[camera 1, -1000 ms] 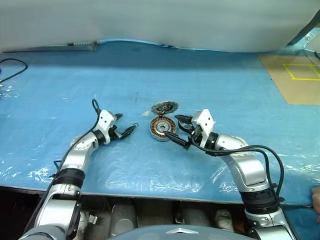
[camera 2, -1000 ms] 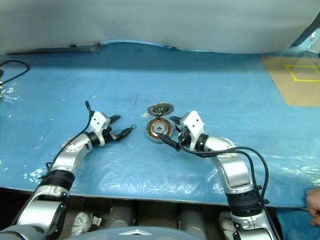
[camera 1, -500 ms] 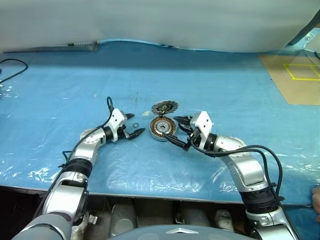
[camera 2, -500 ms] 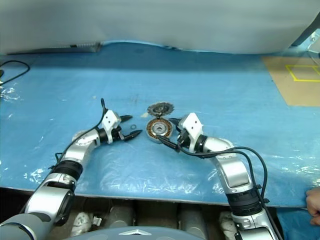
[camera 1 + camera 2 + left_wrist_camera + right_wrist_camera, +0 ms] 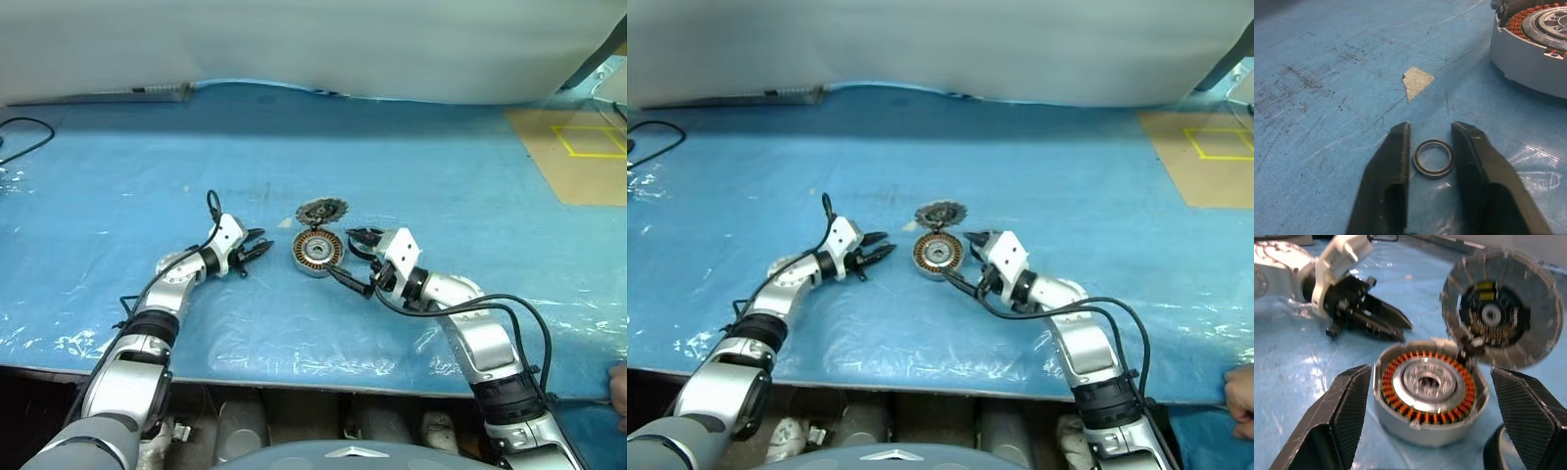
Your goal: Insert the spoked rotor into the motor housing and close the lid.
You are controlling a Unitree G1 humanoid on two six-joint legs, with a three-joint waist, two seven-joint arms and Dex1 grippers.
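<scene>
The motor housing (image 5: 317, 252), a grey puck with copper windings, sits mid-table on the blue sheet. The lid (image 5: 322, 209) stands tilted at its far edge, ribbed face and dark centre showing (image 5: 1503, 316). My right gripper (image 5: 345, 255) is open, one finger on each side of the housing (image 5: 1427, 387) without touching it. My left gripper (image 5: 259, 248) lies low, left of the housing. Its jaws have closed in on a small washer ring (image 5: 1434, 157) lying on the sheet. The spoked rotor is partly in view beside my right gripper's finger.
A blue plastic sheet (image 5: 411, 176) covers the table. A tan board with yellow tape (image 5: 578, 152) is at the far right, a black cable (image 5: 24, 132) at the far left. A person's hand (image 5: 619, 387) shows at the lower right edge. A pale scrap (image 5: 1417, 81) lies near the ring.
My left gripper has reached right, toward the housing, and narrowed from wide open around the washer ring. The right gripper has sunk slightly beside the housing.
</scene>
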